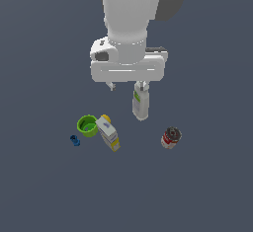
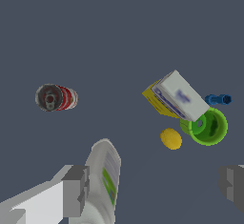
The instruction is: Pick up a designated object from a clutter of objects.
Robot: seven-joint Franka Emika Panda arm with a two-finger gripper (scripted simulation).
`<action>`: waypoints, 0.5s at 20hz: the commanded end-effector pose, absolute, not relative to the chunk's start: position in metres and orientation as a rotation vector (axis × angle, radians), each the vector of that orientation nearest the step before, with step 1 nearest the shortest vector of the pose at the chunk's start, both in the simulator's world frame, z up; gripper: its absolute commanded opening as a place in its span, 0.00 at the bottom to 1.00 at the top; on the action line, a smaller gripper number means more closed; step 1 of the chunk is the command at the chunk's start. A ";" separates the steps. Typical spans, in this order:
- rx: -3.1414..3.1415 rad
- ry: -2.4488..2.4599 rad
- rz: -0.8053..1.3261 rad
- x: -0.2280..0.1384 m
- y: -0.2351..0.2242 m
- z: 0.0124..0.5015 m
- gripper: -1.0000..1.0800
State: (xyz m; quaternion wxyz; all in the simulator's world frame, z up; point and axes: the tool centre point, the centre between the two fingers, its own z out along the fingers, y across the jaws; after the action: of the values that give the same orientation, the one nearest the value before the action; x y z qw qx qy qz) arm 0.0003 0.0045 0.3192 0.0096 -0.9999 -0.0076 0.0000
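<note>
Wrist view: hand (image 2: 155, 185) spread wide, holding nothing; one finger (image 2: 76, 190) sits just beside the white bottle (image 2: 106, 180), the other at the frame's lower right edge. Exterior view puts the hand (image 1: 127, 85) at upper centre, above the bottle (image 1: 141, 104).

Target carton (image 1: 108, 133) lies at centre-left of the exterior view, tilted, leaning on or touching the green cup (image 1: 87, 125); yellow ball (image 2: 171, 138) just beside it, blue piece (image 1: 74, 140) further left. Can (image 1: 171, 137) well apart at right on the desk (image 1: 207, 186).

Risks, as judged:
- Hand is over the wrong item; closing here grabs the bottle.
- Descent could knock the bottle over.
- Carton is crowded; fingers may strike cup or ball and shift the carton.
</note>
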 end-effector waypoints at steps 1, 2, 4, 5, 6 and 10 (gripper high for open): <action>-3.122 -0.024 0.000 0.000 0.004 0.319 0.96; -3.122 -0.024 -0.002 0.001 0.004 0.320 0.96; -3.123 -0.028 -0.022 0.003 0.005 0.325 0.96; -3.124 -0.032 -0.039 0.005 0.005 0.329 0.96; -3.124 -0.036 -0.060 0.007 0.005 0.335 0.96; -3.126 -0.047 -0.129 0.015 0.005 0.353 0.96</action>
State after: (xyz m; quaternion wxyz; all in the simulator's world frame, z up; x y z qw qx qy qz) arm 0.0126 0.0052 0.3472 0.0071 -0.9993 -0.0139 -0.0344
